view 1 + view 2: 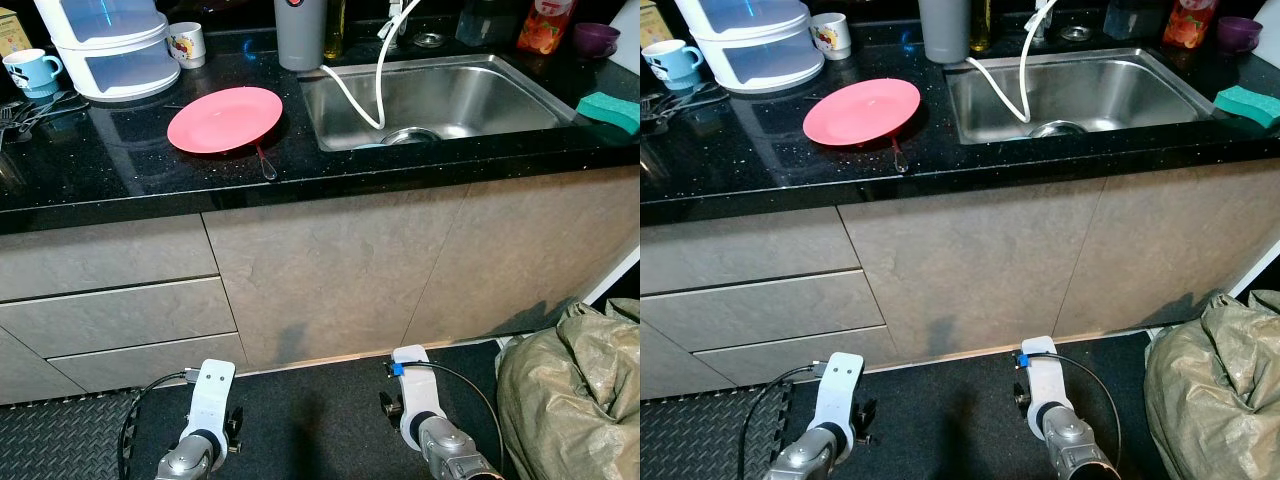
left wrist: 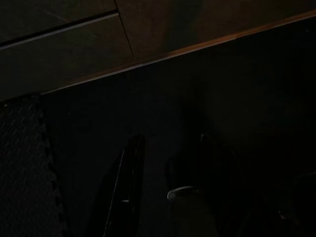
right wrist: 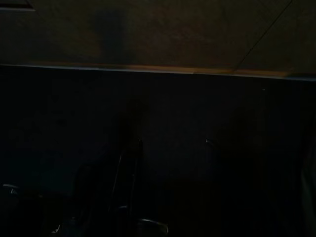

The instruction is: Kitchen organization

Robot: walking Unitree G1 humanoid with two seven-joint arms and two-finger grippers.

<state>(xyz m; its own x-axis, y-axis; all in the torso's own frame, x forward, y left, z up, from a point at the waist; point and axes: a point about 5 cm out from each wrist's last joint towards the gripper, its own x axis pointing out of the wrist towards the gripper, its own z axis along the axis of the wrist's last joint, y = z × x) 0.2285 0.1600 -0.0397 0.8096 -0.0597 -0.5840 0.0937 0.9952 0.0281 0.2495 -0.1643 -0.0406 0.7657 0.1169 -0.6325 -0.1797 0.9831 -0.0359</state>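
Sharp head views — dark wrist views

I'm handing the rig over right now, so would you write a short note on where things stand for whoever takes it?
Both arms hang idle by the cabinet base; left gripper and right gripper sit low over the dark floor, wrist views too dark to judge their fingers.
Counter: pink plate lies flat left of the sink, a utensil poking out beneath its front edge. Blue mug and white mug stand at the back left; green sponge right of the sink.
Done: nothing visibly handled.
Left: all of the tidying.
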